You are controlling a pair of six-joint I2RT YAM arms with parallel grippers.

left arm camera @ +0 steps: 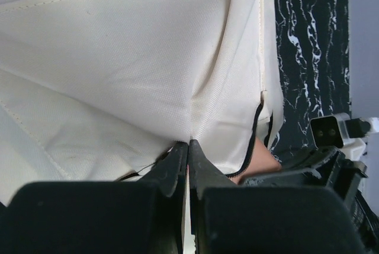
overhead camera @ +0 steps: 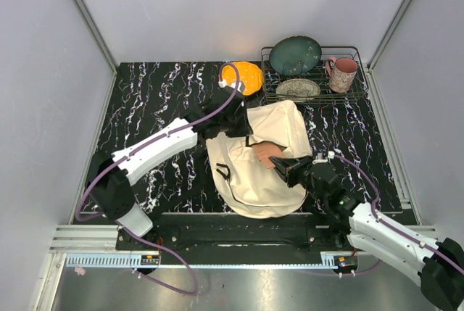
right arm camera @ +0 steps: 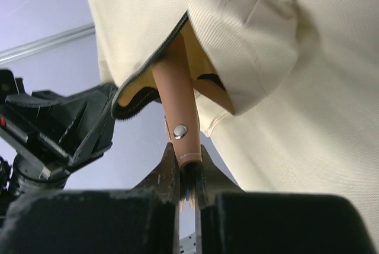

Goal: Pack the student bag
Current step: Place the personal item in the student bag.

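On black marbled table point(overhead camera: 159, 101), student bag point(overhead camera: 268, 180)

I watch the whole table point(overhead camera: 145, 101) from a fixed camera above and behind. Both wrist cameras face forward, very near the student bag point(overhead camera: 264, 180), which all three views share.

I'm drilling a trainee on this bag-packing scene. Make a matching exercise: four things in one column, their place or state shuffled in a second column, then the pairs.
Things
1. left gripper
2. right gripper
3. pink mug
4. orange speckled object

Place or state
A. stands in the wire rack
B. shut on the student bag, pinching its cream fabric
C. lies on the table, left of the rack
D. shut on a tan snap-button item

Pairs: 1-B, 2-D, 3-A, 4-C
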